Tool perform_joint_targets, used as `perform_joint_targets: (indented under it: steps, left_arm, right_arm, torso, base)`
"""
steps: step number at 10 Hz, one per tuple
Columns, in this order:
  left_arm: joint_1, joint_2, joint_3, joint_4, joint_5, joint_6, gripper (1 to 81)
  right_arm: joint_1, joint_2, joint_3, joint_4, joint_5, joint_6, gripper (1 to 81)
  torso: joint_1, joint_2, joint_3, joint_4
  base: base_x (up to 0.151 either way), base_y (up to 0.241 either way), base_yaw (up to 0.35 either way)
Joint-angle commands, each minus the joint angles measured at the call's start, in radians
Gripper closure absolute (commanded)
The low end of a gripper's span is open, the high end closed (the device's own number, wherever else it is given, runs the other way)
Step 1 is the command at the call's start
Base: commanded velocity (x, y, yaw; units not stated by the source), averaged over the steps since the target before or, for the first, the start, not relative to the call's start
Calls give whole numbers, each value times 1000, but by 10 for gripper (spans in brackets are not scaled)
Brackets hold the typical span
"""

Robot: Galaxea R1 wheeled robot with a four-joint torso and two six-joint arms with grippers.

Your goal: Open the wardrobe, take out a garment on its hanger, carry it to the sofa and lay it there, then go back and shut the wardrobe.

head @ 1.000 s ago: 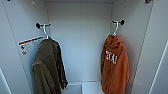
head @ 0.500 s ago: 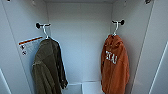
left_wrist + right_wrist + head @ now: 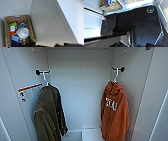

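The wardrobe (image 3: 80,92) stands open in the head view, its white interior facing me. The orange garment (image 3: 114,112) with white lettering on the chest hangs on a white hanger (image 3: 116,74) from a dark peg on the right inner wall. A dark olive-green jacket (image 3: 48,114) hangs from a white hanger on a peg on the left inner wall. The sofa is out of view.
A label with an orange stripe (image 3: 28,92) is stuck on the left inner wall. Pale boxes (image 3: 82,135) sit on the wardrobe floor. The left wrist view looks down on a wicker basket (image 3: 30,25) holding cups, a white bowl and blue cloths beside a white panel.
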Motion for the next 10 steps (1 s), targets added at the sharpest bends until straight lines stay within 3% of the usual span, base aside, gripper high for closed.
perform_joint_targets:
  steps: [1,4,10]
  left_arm:
    - [-321,-97,192,-33,89,-84,10]
    - [-467,-101,269,-33,166,-153,10]
    - [-751,39,247,-36,252,-267,10]
  right_arm:
    - [60,4,5,10,-46,0,10]
    - [65,7,5,8,-46,0,10]
    - [65,16,0,10,-46,0,10]
  torso:
    - [0,0,0,0]
    - [0,0,0,0]
    - [1,1,-1,-1]
  base:
    - [0,0,0]
    - [0,0,0]
    - [0,0,0]
